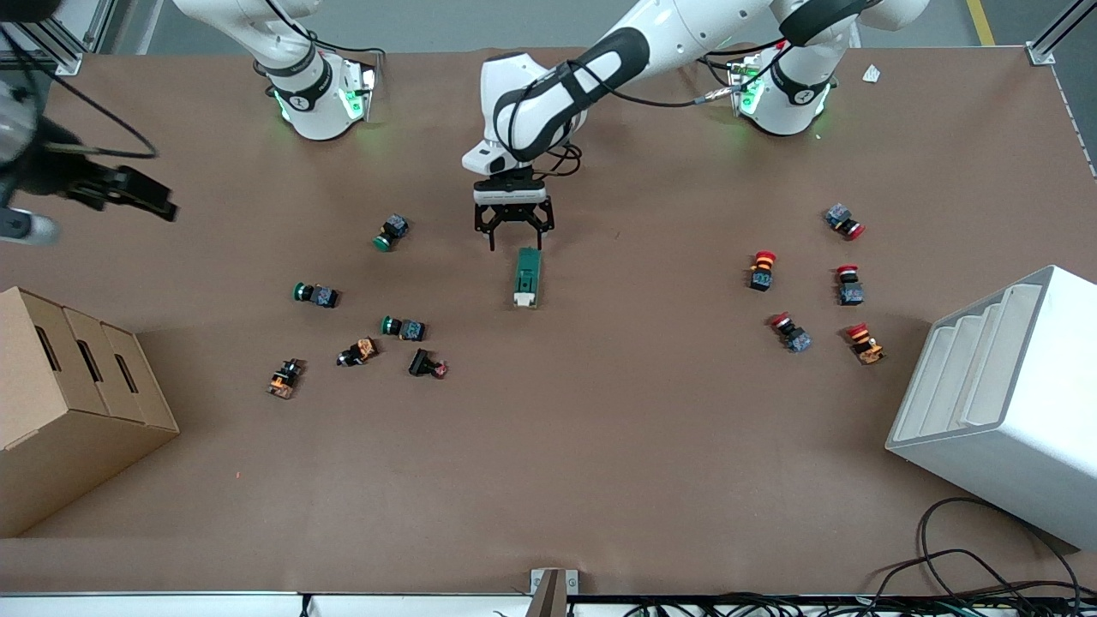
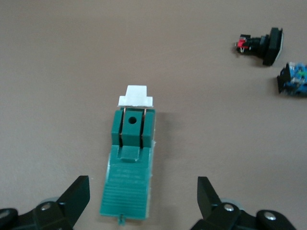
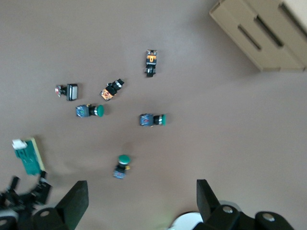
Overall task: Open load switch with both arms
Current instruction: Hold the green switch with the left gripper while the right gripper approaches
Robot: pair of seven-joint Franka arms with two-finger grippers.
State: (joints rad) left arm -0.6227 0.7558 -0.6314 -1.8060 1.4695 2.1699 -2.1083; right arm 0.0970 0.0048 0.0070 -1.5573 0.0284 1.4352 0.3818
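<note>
The right gripper (image 1: 158, 201) hangs in the air with its fingers spread, over the table (image 1: 600, 446) at the right arm's end, near the cardboard box (image 1: 68, 403). Near mid-table the load switch (image 1: 526, 277) lies flat, its white toggle end pointing toward the front camera. The left gripper (image 1: 514, 236) hovers with fingers parted, just over the switch's green end, not touching it.

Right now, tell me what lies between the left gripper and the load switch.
Nothing: the left wrist view shows the open left gripper hovering above the load switch.
</note>
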